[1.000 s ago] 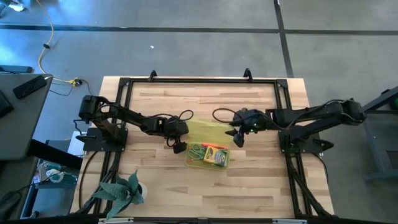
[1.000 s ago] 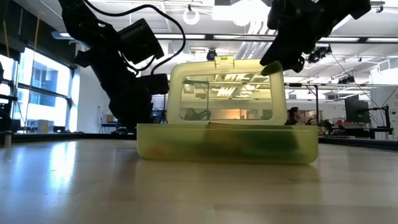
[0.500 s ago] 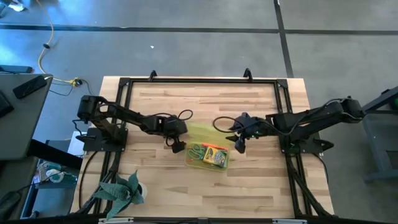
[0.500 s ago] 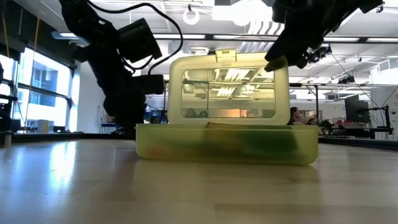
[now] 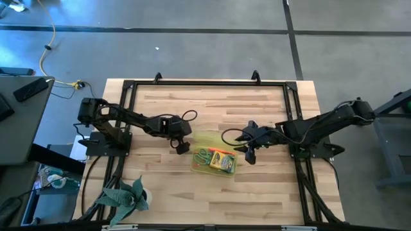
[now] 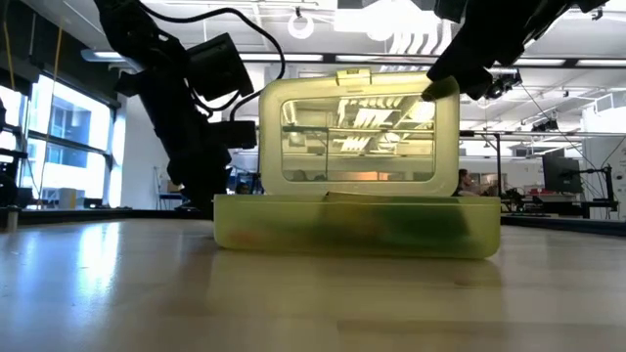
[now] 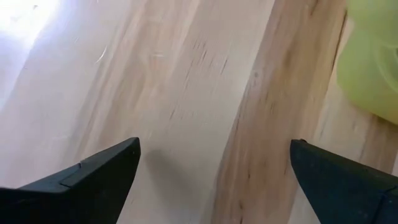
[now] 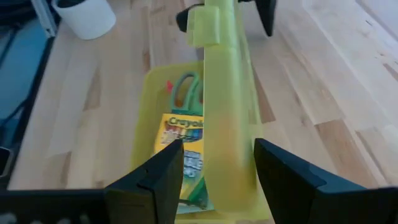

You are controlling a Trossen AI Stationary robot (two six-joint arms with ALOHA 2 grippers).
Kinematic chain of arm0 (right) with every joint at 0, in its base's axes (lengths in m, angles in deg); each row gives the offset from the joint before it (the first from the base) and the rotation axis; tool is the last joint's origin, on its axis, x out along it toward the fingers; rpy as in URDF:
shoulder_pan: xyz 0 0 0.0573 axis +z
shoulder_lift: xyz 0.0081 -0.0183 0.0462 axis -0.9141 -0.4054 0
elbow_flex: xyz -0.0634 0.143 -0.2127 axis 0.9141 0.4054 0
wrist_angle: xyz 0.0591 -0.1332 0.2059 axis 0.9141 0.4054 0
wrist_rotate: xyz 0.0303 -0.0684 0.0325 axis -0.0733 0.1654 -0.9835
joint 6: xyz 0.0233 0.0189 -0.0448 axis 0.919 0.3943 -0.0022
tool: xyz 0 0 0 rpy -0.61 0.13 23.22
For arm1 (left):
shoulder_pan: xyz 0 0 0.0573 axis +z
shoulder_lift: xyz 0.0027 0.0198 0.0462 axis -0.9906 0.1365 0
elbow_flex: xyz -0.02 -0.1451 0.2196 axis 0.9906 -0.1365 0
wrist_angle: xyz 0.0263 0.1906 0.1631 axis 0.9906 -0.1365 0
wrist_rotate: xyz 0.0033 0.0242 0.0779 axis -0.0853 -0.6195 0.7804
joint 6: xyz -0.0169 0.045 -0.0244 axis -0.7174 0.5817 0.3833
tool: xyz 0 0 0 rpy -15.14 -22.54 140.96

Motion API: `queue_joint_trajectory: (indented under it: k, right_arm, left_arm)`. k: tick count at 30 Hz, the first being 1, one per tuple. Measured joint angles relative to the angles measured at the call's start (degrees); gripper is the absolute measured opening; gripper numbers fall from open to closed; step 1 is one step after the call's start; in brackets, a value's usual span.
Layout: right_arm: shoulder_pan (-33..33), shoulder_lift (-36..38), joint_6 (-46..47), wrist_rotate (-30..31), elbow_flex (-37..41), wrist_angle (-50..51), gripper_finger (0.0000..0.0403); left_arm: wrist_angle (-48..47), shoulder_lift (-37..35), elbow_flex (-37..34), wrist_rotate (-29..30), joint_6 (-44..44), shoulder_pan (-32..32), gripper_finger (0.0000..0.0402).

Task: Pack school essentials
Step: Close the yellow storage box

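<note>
I log: green-handled scissors (image 8: pixel 186 90) beside Crayola crayon box (image 8: pixel 183 149) in yellow case (image 8: pixel 152 99); left pincer (image 5: pixel 181 146) released, right pincer (image 8: pixel 214 165) straddling lid (image 8: pixel 227 112), released.

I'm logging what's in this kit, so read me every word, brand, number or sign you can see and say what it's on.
"Crayola": on the yellow crayon box lying in the open yellow case, seen in the right wrist view.
Smaller print on the blue panel lower on that box: too blurred to read.
The same box in the high view: print too small to read.
No other readable text, numbers or signs.
</note>
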Motion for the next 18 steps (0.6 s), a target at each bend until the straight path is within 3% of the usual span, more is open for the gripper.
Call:
queue_joint_trajectory:
  k: [9, 18]
  right_arm:
    - [3.9, -0.2, 4.7, 0.1, 0.0, -0.8, 0.0185]
    - [7.3, -3.7, 9.5, 4.3, 0.0, -3.2, 0.0185]
  left_arm:
    - [-0.7, 0.0, 0.1, -0.5, 3.3, 0.0, 0.0399]
    - [-3.6, -0.3, 0.3, -2.6, 6.9, 0.0, 0.0399]
